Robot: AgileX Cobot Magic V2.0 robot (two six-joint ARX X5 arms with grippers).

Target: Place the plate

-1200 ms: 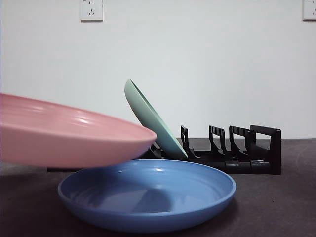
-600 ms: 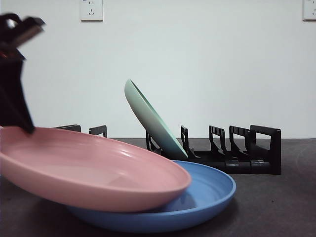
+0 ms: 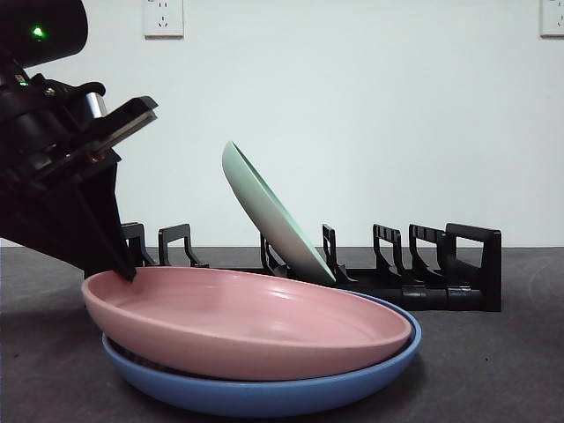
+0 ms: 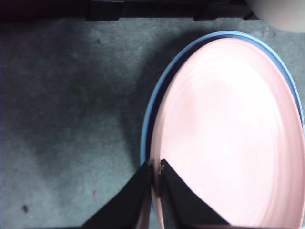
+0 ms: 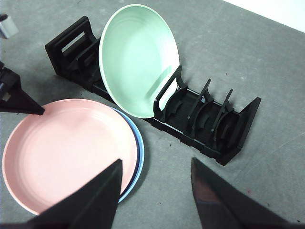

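A pink plate (image 3: 247, 326) lies tilted inside a blue plate (image 3: 264, 398) on the dark table, close to the front camera. My left gripper (image 3: 123, 269) is shut on the pink plate's left rim (image 4: 156, 167); its jaws pinch the edge of the pink plate (image 4: 228, 133), with the blue plate's rim (image 4: 147, 129) showing just outside. From high above the table, the right wrist view takes in the pink plate (image 5: 66, 148) and the blue plate (image 5: 138, 157). My right gripper (image 5: 156, 164) stands open up there, holding nothing.
A black slotted dish rack (image 3: 441, 273) runs along the back of the table behind the plates. A pale green plate (image 3: 273, 216) leans tilted in one of its slots (image 5: 138, 57). Several slots of the rack (image 5: 205, 124) to the green plate's right hold nothing.
The pink plate has come down and moved right, from in the air to leaning on the blue plate. My left arm has come into the front view with it.
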